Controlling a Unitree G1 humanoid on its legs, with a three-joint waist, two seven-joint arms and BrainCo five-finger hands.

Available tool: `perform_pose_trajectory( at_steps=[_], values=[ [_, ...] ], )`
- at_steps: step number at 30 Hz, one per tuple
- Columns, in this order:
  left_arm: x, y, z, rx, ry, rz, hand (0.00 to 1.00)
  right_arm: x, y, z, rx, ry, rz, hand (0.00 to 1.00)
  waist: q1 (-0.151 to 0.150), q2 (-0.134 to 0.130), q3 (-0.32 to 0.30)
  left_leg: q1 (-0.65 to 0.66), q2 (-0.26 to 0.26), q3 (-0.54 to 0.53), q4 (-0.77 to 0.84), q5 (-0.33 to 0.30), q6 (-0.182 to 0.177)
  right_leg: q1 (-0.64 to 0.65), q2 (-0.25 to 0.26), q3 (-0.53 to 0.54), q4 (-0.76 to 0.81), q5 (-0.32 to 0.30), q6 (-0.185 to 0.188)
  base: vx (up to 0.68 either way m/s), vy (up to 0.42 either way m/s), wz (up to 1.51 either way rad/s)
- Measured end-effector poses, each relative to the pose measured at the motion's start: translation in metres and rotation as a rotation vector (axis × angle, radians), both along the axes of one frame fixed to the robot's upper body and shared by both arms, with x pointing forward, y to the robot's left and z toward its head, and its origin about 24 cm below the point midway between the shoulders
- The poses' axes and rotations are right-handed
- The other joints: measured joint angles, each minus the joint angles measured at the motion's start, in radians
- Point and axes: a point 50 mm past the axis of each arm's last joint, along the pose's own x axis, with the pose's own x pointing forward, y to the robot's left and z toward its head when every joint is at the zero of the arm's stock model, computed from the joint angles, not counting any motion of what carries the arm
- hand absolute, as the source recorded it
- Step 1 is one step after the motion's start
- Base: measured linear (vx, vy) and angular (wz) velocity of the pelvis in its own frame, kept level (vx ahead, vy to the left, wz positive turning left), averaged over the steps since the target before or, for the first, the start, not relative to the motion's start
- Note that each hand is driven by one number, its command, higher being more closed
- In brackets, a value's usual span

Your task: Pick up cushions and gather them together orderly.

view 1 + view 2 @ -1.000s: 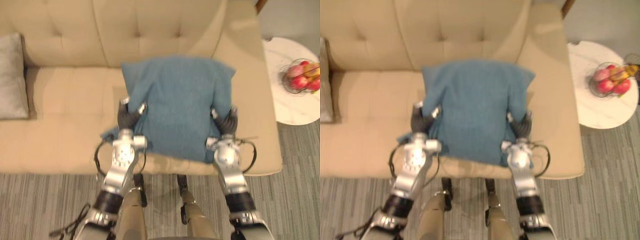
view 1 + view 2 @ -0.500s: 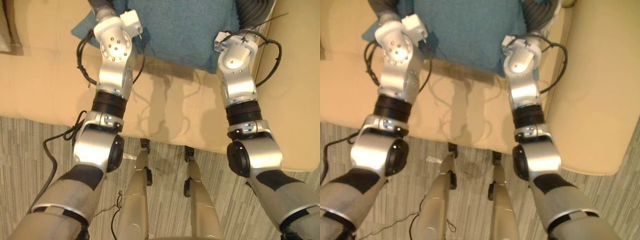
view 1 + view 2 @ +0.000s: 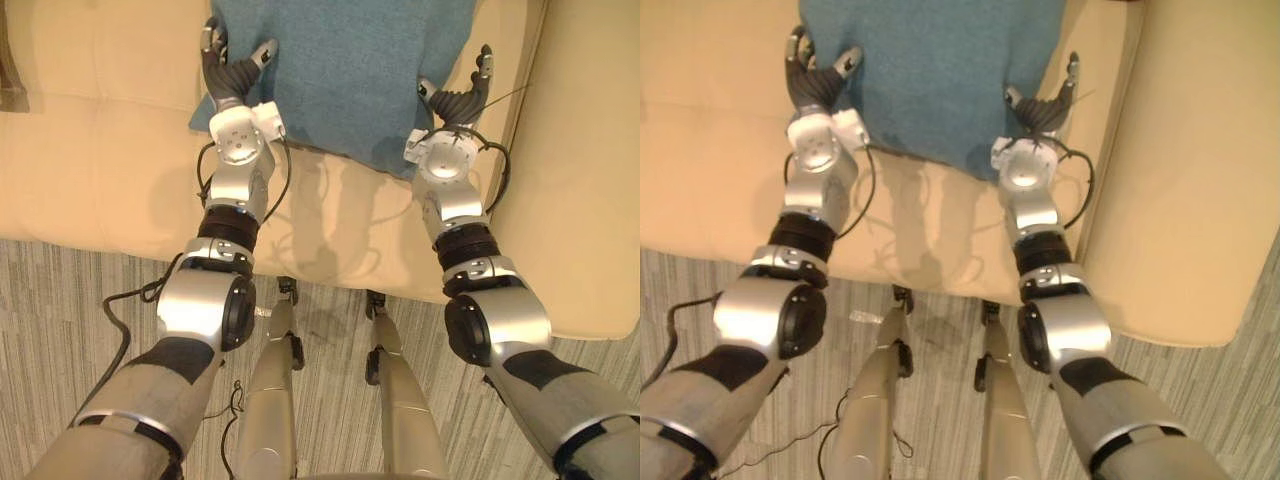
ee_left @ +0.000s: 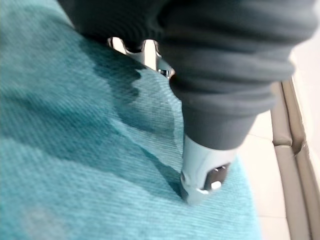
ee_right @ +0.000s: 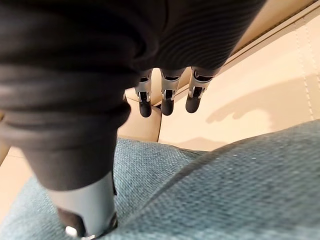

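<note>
A blue cushion (image 3: pixel 340 70) lies on the beige sofa (image 3: pixel 100 180).

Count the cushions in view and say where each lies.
1. The blue cushion lies on the beige sofa, between the left hand and right hand; others may be out of frame.

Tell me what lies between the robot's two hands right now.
The blue cushion fills the stretch between the left hand and the right hand, lying on the beige sofa; the left eye view shows it.

Bright, warm light from overhead; soft shadows fall on the sofa seat (image 3: pixel 335 215) behind the fingers (image 3: pixel 212 42), darker on the blue cushion (image 4: pixel 75 165) beneath them.
</note>
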Motion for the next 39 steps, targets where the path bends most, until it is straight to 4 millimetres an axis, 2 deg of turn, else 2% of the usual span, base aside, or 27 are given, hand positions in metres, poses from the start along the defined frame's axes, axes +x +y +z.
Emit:
perform_pose_trajectory(
  at_steps=[6,7,10,12,13,15,16,17,18,19,20,24,25,26,28,33,39],
  values=[
    [-0.001,0.017,-0.024,0.016,0.045,0.024,0.00,-0.005,-0.012,-0.026,0.020,0.032,0.007,0.00,-0.006,0.000,0.000,0.034,0.001,-0.004,0.003,0.010,0.005,0.034,0.000,-0.022,0.016,-0.013,-0.004,-0.03,-0.008,0.06],
    [-0.005,0.025,-0.037,0.008,0.057,0.028,0.00,-0.012,-0.023,-0.039,0.025,0.030,-0.001,0.00,-0.007,-0.001,0.000,0.057,0.002,-0.008,0.003,0.009,0.005,0.055,0.000,-0.030,0.036,-0.035,-0.007,-0.03,-0.022,0.16],
    [-0.013,0.045,-0.058,-0.006,0.079,0.071,0.00,-0.023,-0.036,-0.058,0.029,0.032,-0.011,0.00,-0.009,-0.002,-0.001,0.090,0.003,-0.011,0.004,0.002,0.005,0.077,0.000,-0.034,0.066,-0.061,-0.010,-0.02,-0.028,0.11],
    [-0.026,0.070,-0.090,-0.028,0.122,0.127,0.00,-0.041,-0.056,-0.089,0.052,0.070,-0.031,0.00,-0.009,-0.002,-0.001,0.140,0.001,-0.012,0.005,-0.005,0.003,0.117,-0.001,-0.037,0.090,-0.083,-0.013,-0.01,-0.032,0.07],
    [-0.029,0.073,-0.095,-0.026,0.129,0.135,0.00,-0.044,-0.060,-0.095,0.056,0.080,-0.038,0.00,-0.009,-0.002,-0.001,0.150,0.001,-0.013,0.005,-0.007,0.003,0.125,-0.002,-0.038,0.095,-0.089,-0.012,0.00,-0.037,0.11],
    [-0.047,0.088,-0.138,-0.011,0.221,0.141,0.00,-0.068,-0.078,-0.144,0.089,0.202,-0.043,0.00,-0.008,-0.004,-0.003,0.229,-0.003,-0.016,0.006,-0.024,0.005,0.195,-0.005,-0.043,0.120,-0.123,-0.012,0.02,-0.041,0.13],
    [-0.051,0.089,-0.148,-0.003,0.245,0.139,0.00,-0.074,-0.081,-0.154,0.089,0.228,-0.044,0.00,-0.009,-0.005,-0.003,0.246,-0.004,-0.016,0.007,-0.029,0.004,0.211,-0.007,-0.044,0.125,-0.130,-0.014,0.05,-0.037,0.11],
    [-0.063,0.091,-0.176,0.022,0.322,0.125,0.00,-0.091,-0.085,-0.181,0.087,0.306,-0.036,0.00,-0.009,-0.005,-0.004,0.293,-0.007,-0.016,0.011,-0.045,0.002,0.253,-0.011,-0.045,0.140,-0.152,-0.012,0.05,-0.019,0.11],
    [-0.076,0.091,-0.202,0.035,0.397,0.104,0.00,-0.105,-0.088,-0.204,0.088,0.381,-0.023,0.00,-0.010,-0.006,-0.010,0.329,-0.011,-0.016,0.016,-0.057,0.007,0.286,-0.015,-0.047,0.149,-0.167,-0.013,0.06,-0.019,0.09],
    [-0.083,0.090,-0.214,0.036,0.431,0.093,0.00,-0.112,-0.090,-0.214,0.089,0.414,-0.018,0.00,-0.010,-0.006,-0.016,0.341,-0.012,-0.016,0.017,-0.060,0.003,0.298,-0.017,-0.047,0.150,-0.172,-0.011,0.07,0.001,0.06],
    [-0.100,0.084,-0.244,0.035,0.523,0.060,0.00,-0.130,-0.091,-0.237,0.094,0.495,0.001,0.00,-0.010,-0.007,-0.042,0.361,-0.014,-0.015,0.020,-0.073,0.004,0.318,-0.020,-0.047,0.149,-0.181,-0.010,0.06,0.008,0.02],
    [-0.167,0.063,-0.335,-0.003,0.876,-0.038,0.00,-0.177,-0.078,-0.312,0.200,0.810,0.068,0.00,-0.019,-0.014,-0.104,0.450,-0.025,-0.015,0.020,-0.094,-0.004,0.418,-0.027,-0.051,0.126,-0.196,-0.003,0.09,0.004,0.04],
    [-0.189,0.055,-0.358,-0.027,0.982,-0.069,0.00,-0.193,-0.071,-0.334,0.249,0.910,0.085,0.00,-0.019,-0.014,-0.126,0.480,-0.030,-0.015,0.019,-0.102,-0.004,0.455,-0.029,-0.051,0.109,-0.198,0.000,0.09,0.000,0.02],
    [-0.199,0.050,-0.367,-0.038,1.031,-0.084,0.00,-0.200,-0.068,-0.343,0.274,0.953,0.092,0.00,-0.019,-0.015,-0.134,0.495,-0.031,-0.015,0.019,-0.106,-0.004,0.472,-0.030,-0.051,0.101,-0.199,0.000,0.08,0.003,0.01],
    [-0.235,0.037,-0.395,-0.062,1.191,-0.152,0.00,-0.228,-0.057,-0.370,0.365,1.098,0.104,0.00,-0.022,-0.014,-0.170,0.546,-0.037,-0.015,0.013,-0.120,-0.007,0.527,-0.036,-0.050,0.064,-0.202,0.009,0.02,0.004,0.00],
    [-0.262,0.038,-0.409,-0.012,1.308,-0.193,0.00,-0.254,-0.055,-0.388,0.448,1.209,0.084,0.00,-0.025,-0.013,-0.206,0.638,-0.056,-0.014,-0.054,-0.124,-0.010,0.614,-0.043,-0.050,0.005,-0.191,0.022,0.03,0.015,-0.02],
    [-0.270,0.048,-0.411,0.050,1.348,-0.203,0.00,-0.256,-0.061,-0.390,0.467,1.226,0.060,0.00,-0.039,-0.023,-0.217,0.691,-0.082,-0.007,-0.066,-0.121,-0.003,0.673,-0.062,-0.038,-0.026,-0.167,0.035,0.07,0.034,-0.01]
  ],
)
